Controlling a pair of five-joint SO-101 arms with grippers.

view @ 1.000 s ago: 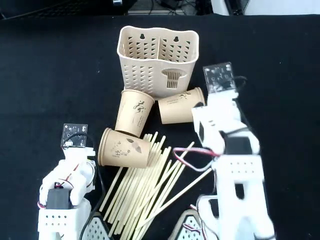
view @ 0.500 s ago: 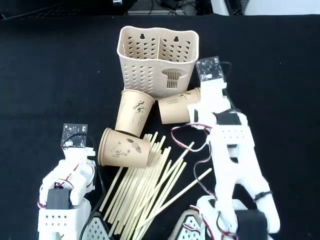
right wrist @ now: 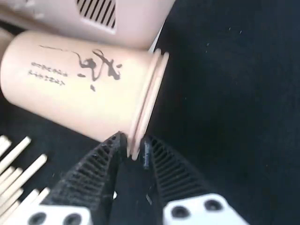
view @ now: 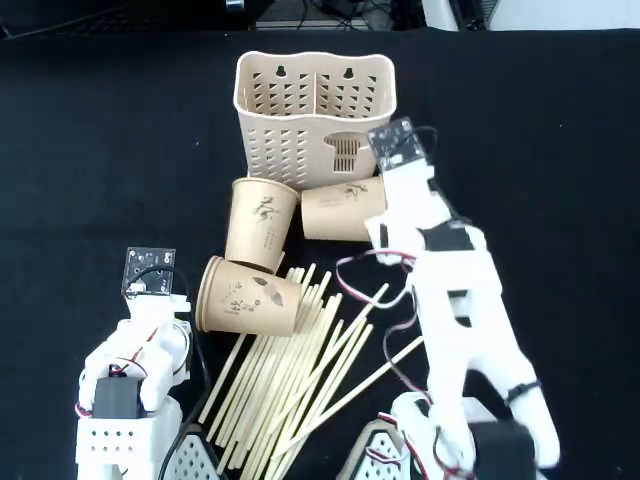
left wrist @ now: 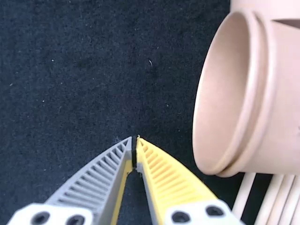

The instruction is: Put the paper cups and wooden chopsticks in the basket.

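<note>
Three paper cups are out on the counter (view: pixel 100 150), none in the basket (view: pixel 290 130) yet. The chopsticks (view: pixel 290 380) lie fanned in a loose pile on the near side, also untouched.

Change over the last second: the right arm was already reaching forward and has dropped a little, and its tool (right wrist: pixel 134 145) has come down onto the far cup (view: pixel 340 208). That cup lies on its side against the basket front. It has slid a little toward the middle cup (view: pixel 260 222), which has shifted slightly too. The near cup (view: pixel 248 297) and the chopsticks have not moved.

Right wrist view: the far cup's rolled rim sits between the two fingers, one inside the mouth and one outside. The jaws look clenched on the rim, gap filled by the lip. The basket wall shows just behind the cup.

Left arm is parked at the near edge and has not moved. Left tool (left wrist: pixel 136 140) is clenched on nothing, tips touching, over bare counter just beside the open mouth of the near cup.

Meaning for the task: this reads as the first cup pick, grasp made, lift not started. All three cups and every chopstick are left to go. A rim pinch on thin paper may slip or crumple on the lift.
</note>
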